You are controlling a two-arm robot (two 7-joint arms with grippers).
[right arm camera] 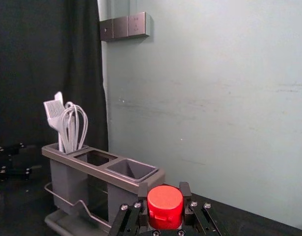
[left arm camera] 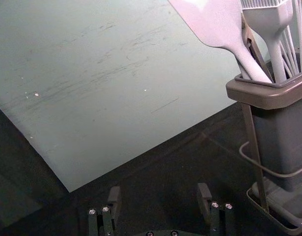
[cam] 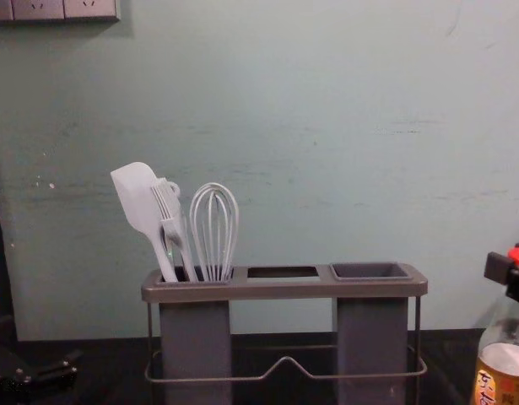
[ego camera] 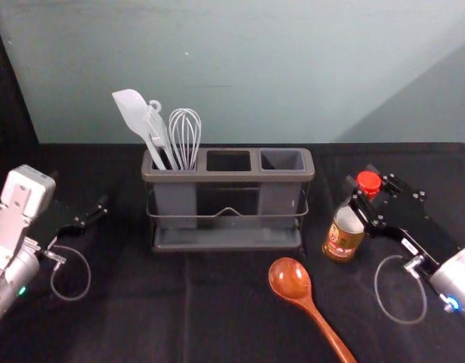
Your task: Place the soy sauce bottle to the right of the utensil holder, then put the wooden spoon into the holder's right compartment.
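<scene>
spoon (ego camera: 290, 278) near right pincer's (ego camera: 361, 200) bottle (ego camera: 343, 233), head view

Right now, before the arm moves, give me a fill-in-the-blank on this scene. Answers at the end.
1. The whisk stands in the utensil holder's ____ compartment.
2. The cap on the soy sauce bottle is coloured ____.
3. The gripper at that cap belongs to the robot's ____ arm.
4. The end of the wooden spoon nearest the holder is its ____.

Missing words: left; red; right; bowl.
</scene>
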